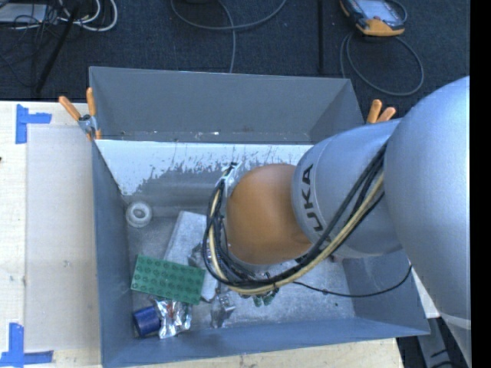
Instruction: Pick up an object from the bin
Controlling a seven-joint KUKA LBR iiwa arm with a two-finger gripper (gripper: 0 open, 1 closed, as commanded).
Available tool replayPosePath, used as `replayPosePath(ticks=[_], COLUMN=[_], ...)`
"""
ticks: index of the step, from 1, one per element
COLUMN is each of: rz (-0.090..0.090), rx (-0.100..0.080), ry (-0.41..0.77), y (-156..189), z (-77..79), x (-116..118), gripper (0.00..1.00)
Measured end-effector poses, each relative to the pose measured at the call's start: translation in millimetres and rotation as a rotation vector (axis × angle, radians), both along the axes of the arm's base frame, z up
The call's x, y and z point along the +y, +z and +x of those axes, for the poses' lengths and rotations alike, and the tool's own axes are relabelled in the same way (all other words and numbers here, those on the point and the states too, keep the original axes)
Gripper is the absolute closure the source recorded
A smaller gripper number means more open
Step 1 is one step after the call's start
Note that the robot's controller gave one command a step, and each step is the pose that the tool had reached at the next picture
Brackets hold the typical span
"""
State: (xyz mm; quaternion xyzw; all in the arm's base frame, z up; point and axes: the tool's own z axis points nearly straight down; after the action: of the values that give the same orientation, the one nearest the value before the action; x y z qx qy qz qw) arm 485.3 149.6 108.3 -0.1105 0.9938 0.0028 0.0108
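Note:
Part of my gripper [223,307] shows below the arm's orange cover, low over the bin's front floor. Just to its left lies a crumpled silver foil wrapper [176,317], with a small blue cylinder [143,321] touching the wrapper's left side. A green studded building plate [168,279] lies flat a little above these, its right end close to the gripper. Nothing can be seen held in the gripper.
A pale grey flat sheet [186,234] lies under and behind the green plate. A small white ring [139,214] sits at the back left of the floor. The arm and its cables cover the bin's middle and right.

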Motion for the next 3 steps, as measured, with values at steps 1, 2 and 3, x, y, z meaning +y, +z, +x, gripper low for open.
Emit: replayPosePath(ticks=[1,2,3], rz=[-0.01,-0.01,-0.007], rx=[0.013,0.022,0.015], ry=[0.265,0.119,0.045], y=[-4,-6,-38], z=[-5.0,3.1,5.5], x=[74,66,59], gripper=[0.0,0.0,0.0])
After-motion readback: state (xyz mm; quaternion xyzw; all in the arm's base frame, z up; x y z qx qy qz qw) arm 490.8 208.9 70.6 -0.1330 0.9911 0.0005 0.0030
